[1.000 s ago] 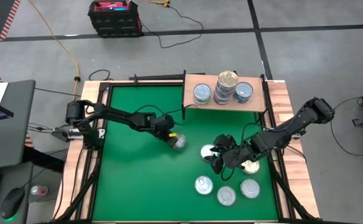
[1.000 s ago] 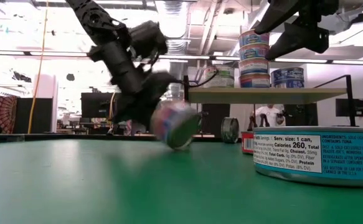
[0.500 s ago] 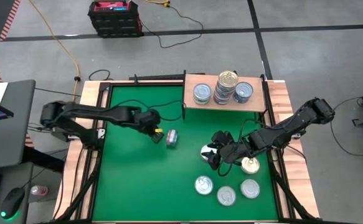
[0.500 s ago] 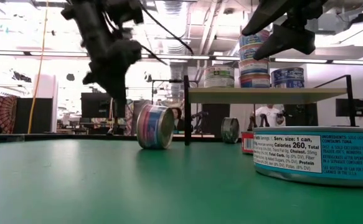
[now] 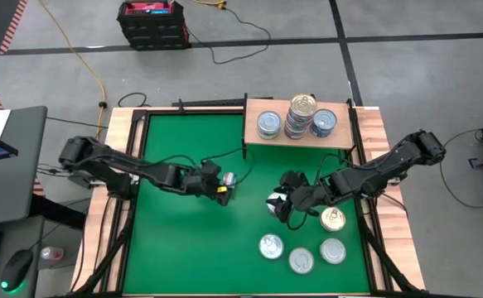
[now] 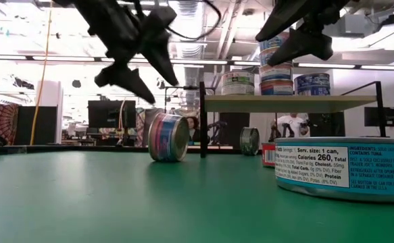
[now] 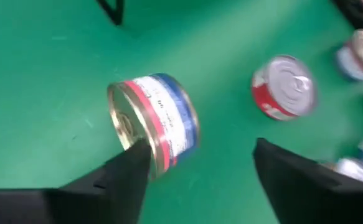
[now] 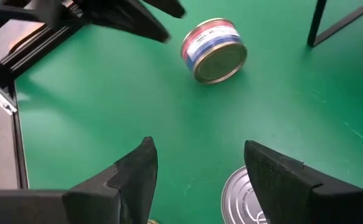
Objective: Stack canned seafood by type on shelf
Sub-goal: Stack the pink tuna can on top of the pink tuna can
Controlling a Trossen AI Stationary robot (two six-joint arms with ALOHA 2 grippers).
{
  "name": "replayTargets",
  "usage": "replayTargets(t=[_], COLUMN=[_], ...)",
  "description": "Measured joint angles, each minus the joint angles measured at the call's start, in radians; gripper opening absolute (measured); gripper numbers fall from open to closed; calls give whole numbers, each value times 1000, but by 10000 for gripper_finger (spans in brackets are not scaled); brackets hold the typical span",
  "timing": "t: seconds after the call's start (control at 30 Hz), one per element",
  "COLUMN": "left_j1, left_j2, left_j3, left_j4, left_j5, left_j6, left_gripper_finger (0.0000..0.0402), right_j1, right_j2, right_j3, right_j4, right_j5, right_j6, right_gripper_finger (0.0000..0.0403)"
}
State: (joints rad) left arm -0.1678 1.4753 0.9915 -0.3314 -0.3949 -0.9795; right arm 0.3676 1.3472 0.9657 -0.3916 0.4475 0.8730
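Observation:
A red, white and blue tin [image 7: 156,127] of canned seafood stands on its rim on the green table [image 5: 183,248], its gold lid facing sideways; the low view shows this tin [image 6: 168,136] too. My left gripper [image 6: 153,77] hangs open just above it, touching nothing. My right gripper [image 5: 284,201] hovers open over a silver-lidded tin [image 5: 274,203]. The wooden shelf [image 5: 287,137] at the far edge carries two single tins [image 5: 268,124] [image 5: 325,122] and a stack [image 5: 301,116] between them.
Several tins lie flat at the table's near right: one gold-lidded [image 5: 333,218] and three silver-lidded [image 5: 271,246] [image 5: 301,261] [image 5: 332,250]. A blue-labelled tin [image 6: 345,169] lies close to the low camera. The shelf's black legs [image 6: 202,120] stand just behind the tin on its rim.
My left gripper held the tin tilted near the table, left it standing on its rim, rose and drew back toward the left edge. It has since come back over the tin and opened. The tin has stayed on its rim where it was left.

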Motion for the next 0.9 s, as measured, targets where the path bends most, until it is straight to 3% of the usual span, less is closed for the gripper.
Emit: replayTargets(t=[0.17, 0.27, 0.5, 0.67, 0.9], left_j1=[-1, -1, 1, -1, 11], left_j2=[118, 176, 310, 326, 323], left_j3=[53, 100, 157, 158, 158], left_j4=[-32, -83, -87, -99, -92], left_j5=[-117, -188, -181, -193, -215], left_j6=[-136, -181, -140, -118, 114], left_gripper_finger=[342, 345, 327, 286, 179], right_j1=[7, 18, 47, 70, 80], right_j2=[0, 0, 0, 0, -1], right_j3=[0, 0, 0, 0, 0], right_j4=[13, 13, 11, 1, -31], right_j5=[-5, -9, -9, -8, -7], right_j6=[-15, -14, -10, 2, -4], right_gripper_finger=[264, 264, 264, 264, 264])
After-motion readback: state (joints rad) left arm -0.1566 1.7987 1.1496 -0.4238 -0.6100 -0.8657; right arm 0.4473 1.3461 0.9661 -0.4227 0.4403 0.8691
